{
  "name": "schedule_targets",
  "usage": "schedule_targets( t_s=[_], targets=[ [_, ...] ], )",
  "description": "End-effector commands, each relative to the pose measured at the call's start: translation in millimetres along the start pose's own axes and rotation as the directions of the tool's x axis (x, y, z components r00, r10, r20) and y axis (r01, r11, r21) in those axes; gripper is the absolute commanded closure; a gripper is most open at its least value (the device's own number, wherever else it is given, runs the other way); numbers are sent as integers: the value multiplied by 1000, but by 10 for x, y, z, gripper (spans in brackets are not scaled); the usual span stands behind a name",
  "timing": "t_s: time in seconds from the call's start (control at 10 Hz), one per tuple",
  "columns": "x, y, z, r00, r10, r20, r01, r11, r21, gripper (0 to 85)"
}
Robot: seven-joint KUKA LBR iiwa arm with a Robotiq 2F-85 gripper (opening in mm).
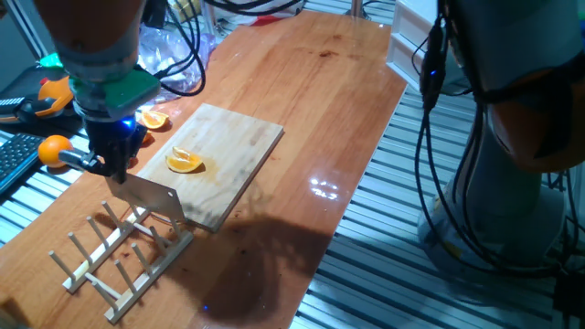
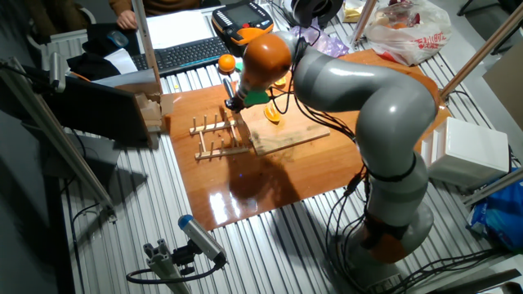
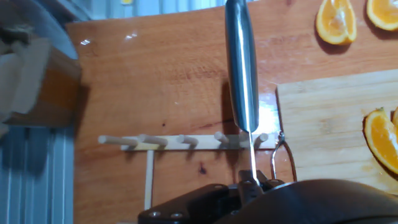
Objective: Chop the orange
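In one fixed view, the black two-finger gripper [image 1: 117, 163] hangs over the near-left corner of the pale rectangular wooden cutting board [image 1: 239, 146] and is clamped on the blade of a broad steel cleaver [image 1: 148, 195], which hangs down beside the board's left edge and just above the light wooden peg rack [image 1: 123, 256]. The small orange wedge with bright flesh and pale pith [image 1: 184, 162] lies on the board, near its left edge and just right of the gripper, apart from the blade. Three more orange slices [image 1: 152, 120] lie on the reddish-brown wooden tabletop [image 1: 311, 91] behind the board, and a whole round orange [image 1: 53, 148] sits at the far left. In the other fixed view, the grey arm with an orange joint [image 2: 359, 90] reaches across the table; the gripper [image 2: 237, 100] is above the rack [image 2: 214, 135], and the wedge [image 2: 272, 116] rests on the board [image 2: 290, 137] just beside it. In the hand view, the cleaver [image 3: 241, 68] appears edge-on as a narrow steel strip running up the centre; the fingers [image 3: 252, 185] are pressed against its blade at the bottom. The rack's pegs [image 3: 180, 141] cross beneath the blade, the board [image 3: 323, 124] fills the right side, and the wedge [image 3: 380, 138] lies at its right edge, well apart from the blade.
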State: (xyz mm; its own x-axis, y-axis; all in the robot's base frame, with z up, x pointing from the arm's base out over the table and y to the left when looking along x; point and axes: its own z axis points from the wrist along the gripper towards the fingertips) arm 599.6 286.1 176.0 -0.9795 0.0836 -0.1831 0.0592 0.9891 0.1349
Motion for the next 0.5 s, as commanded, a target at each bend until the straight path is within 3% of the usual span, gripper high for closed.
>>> schedule_targets(
  t_s=[0.0, 0.4],
  targets=[
    [-3, 19, 44, 1000, -1, 2, 1, 1000, 5, 850],
    [-22, 50, 244, 999, -27, 26, 27, 999, 34, 850]
  ],
)
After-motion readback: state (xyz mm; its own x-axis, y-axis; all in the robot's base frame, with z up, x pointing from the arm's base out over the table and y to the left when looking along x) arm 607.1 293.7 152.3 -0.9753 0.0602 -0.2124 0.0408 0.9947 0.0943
